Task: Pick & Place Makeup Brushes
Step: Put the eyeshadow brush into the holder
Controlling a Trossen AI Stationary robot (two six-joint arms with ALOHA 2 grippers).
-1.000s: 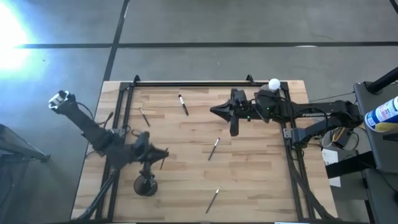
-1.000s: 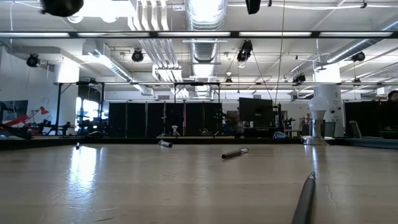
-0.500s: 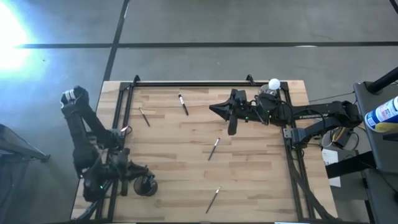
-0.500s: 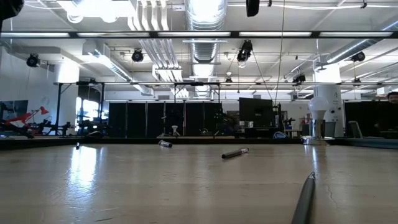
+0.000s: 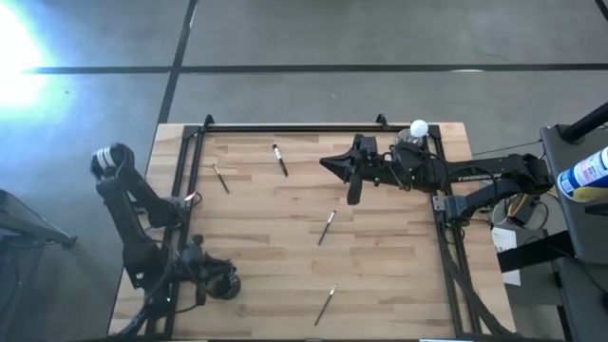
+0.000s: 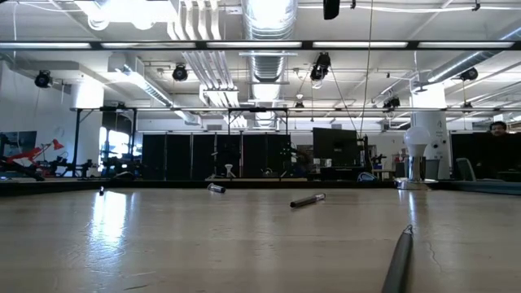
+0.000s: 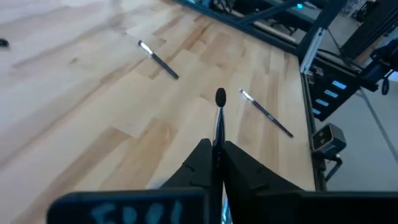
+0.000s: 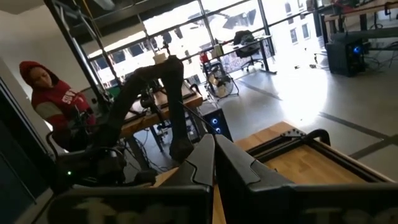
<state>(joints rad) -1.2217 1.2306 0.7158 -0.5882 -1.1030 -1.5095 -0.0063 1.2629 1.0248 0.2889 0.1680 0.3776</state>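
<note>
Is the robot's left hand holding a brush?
Yes, in the left wrist view the left hand is shut on a thin makeup brush that sticks out past its fingers, above the wooden table.

Two black jointed arms with cables along the links and small green lights. Left gripper point(image 7: 214, 158): black tapered fingers, blurred white lettering behind them. Right gripper point(image 8: 213, 163): the same build.

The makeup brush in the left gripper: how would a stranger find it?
On the pale wooden table, go to the left arm's corner, beside the dark round cup. There the left gripper clamps a thin dark brush with a small dark round tip; the other brushes lie loose on the wood.
</note>
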